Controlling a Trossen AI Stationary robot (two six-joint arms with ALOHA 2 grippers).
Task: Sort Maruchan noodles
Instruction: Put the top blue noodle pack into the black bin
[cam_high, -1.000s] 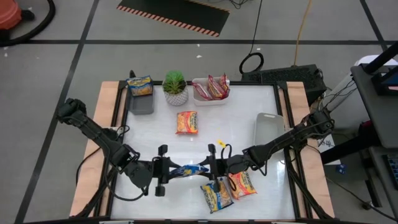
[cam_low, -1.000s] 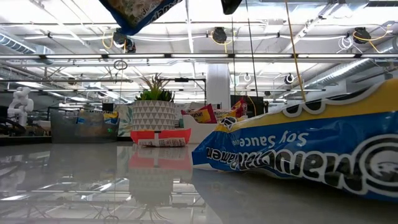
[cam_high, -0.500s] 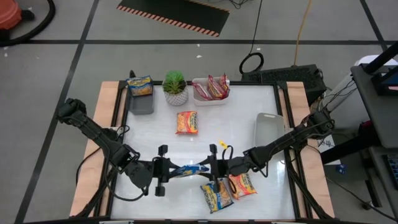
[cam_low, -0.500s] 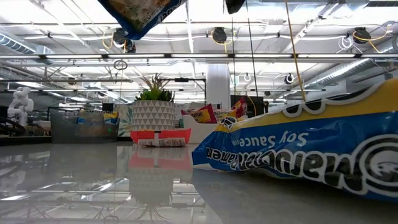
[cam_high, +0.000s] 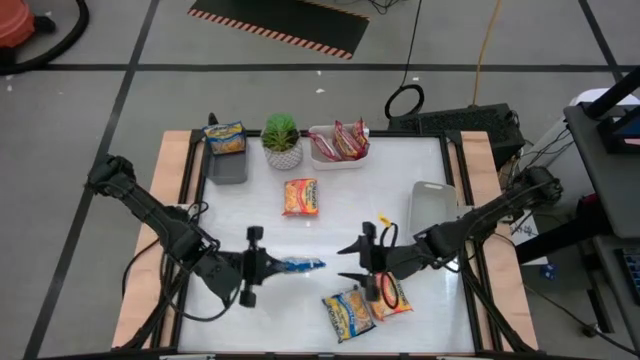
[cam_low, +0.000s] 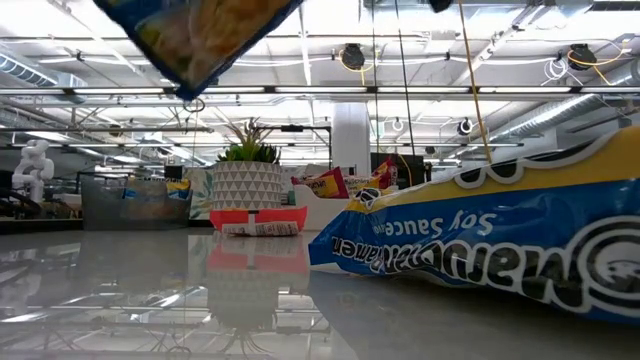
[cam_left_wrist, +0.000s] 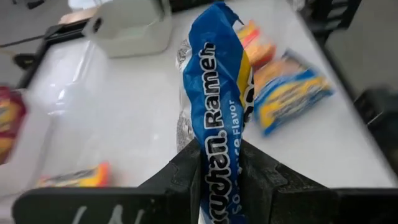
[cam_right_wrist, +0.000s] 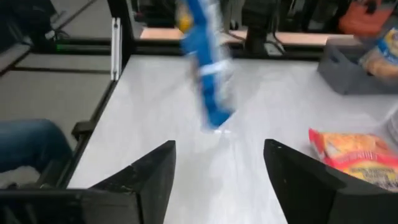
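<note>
A blue-trimmed Maruchan noodle packet (cam_high: 302, 265) hangs in the air over the table's near middle, with my left gripper (cam_high: 270, 266) shut on its left end. It also shows in the left wrist view (cam_left_wrist: 217, 81) and at the top of the low view (cam_low: 200, 35). My right gripper (cam_high: 350, 262) stands open just right of the packet's free end, touching nothing; its wrist view shows the blue packet (cam_right_wrist: 205, 74) ahead of the spread fingers (cam_right_wrist: 143, 180). An orange packet (cam_high: 301, 197) lies flat mid-table, and two more (cam_high: 346, 313) (cam_high: 390, 295) lie near the front edge. My left gripper pinches the blue packet's end (cam_left_wrist: 219, 155) between its two fingers. They come from the table's left, slanting a little downward, along the packet's length. The packet is lifted clear of the table, turned on edge, and sticks out toward the right beyond the fingers.
At the far left stands a grey tray (cam_high: 226, 168) holding a packet (cam_high: 226, 137). Beside it are a potted plant (cam_high: 282, 140) and a white tray (cam_high: 322, 160) with red packets (cam_high: 345, 140). Another white tray (cam_high: 430, 205) sits at the right. In the low view a blue packet (cam_low: 480, 250) lies close.
My right gripper has opened, let go of the blue packet's right end, and drawn back toward the table's right edge and up. The packet stays in my left gripper alone, clear of the table, and has rolled somewhat.
</note>
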